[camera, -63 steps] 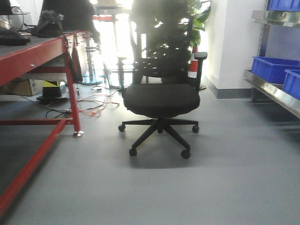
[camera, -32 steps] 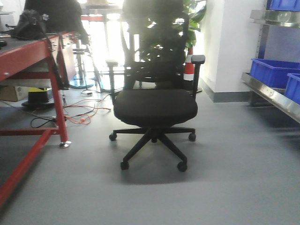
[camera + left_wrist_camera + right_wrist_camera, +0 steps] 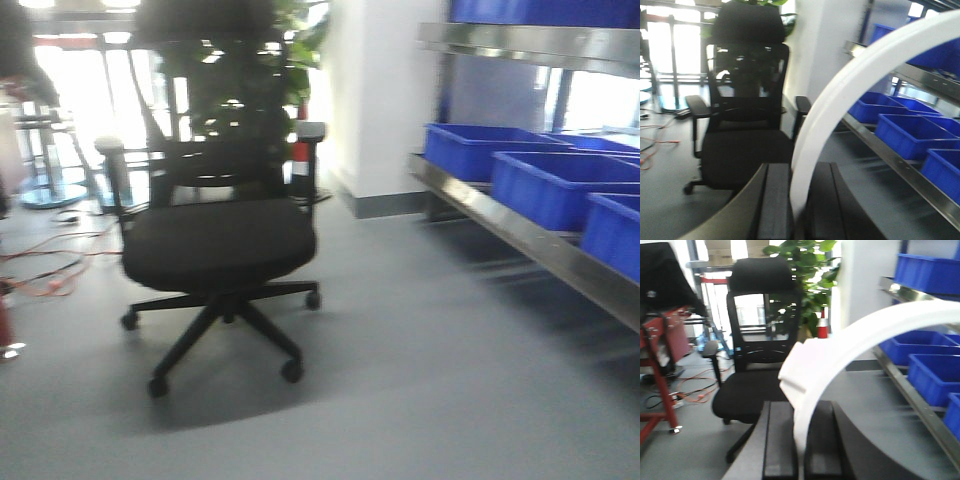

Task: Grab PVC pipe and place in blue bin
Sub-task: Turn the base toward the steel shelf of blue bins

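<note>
Transporting seems the step in hand: left gripper (image 3: 799,192) pinches the PVC pipe (image 3: 840,95), right gripper (image 3: 799,437) pinches a second pipe (image 3: 855,342); blue bins (image 3: 545,185) line the shelf (image 3: 520,235) at 3 o'clock, so next comes reaching over one and releasing

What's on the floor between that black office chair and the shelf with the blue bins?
Nothing. In the front view, only bare grey floor separates the black office chair from the shelf of blue bins.

Chair (image 3: 215,245) left, plant (image 3: 215,60) behind it; bins (image 3: 545,185) in a row on shelf (image 3: 520,238) right (wall (image 3: 375,100) between).
</note>
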